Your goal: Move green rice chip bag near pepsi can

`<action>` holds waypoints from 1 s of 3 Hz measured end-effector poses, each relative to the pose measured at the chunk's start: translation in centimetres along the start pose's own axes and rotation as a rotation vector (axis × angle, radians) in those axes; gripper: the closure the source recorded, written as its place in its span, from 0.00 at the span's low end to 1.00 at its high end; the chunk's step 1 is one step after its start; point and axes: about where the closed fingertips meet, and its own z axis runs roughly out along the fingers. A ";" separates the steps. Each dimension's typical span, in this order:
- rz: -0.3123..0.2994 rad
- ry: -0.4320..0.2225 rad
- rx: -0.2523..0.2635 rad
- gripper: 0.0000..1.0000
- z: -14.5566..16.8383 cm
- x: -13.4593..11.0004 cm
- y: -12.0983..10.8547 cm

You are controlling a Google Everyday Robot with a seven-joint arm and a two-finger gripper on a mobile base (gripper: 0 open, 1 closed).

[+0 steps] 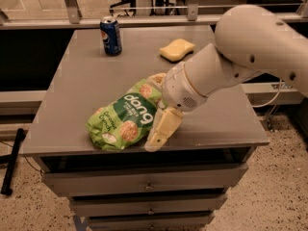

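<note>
The green rice chip bag [122, 121] lies flat near the table's front edge, left of centre, with its dark "dang" label facing up. The pepsi can [111, 36] stands upright at the far left of the table, well apart from the bag. My gripper [160, 104] is at the bag's right end. One cream finger [163, 128] rests by the bag's near right corner, and the other finger [157, 77] shows just beyond the bag's far corner. The fingers are spread open on either side of the bag's end. The wrist hides that end of the bag.
A yellow sponge [177, 49] lies at the back of the grey table [77, 85], right of the can. My white arm [250, 47] reaches in from the upper right. Drawers sit below the table's front edge. A metal rail runs behind the table.
</note>
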 end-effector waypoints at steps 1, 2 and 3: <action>-0.028 -0.047 -0.011 0.18 2.4 -1.6 -0.4; -0.041 -0.070 -0.009 0.41 3.3 -2.1 -0.8; -0.042 -0.078 -0.004 0.64 3.6 -2.1 -0.9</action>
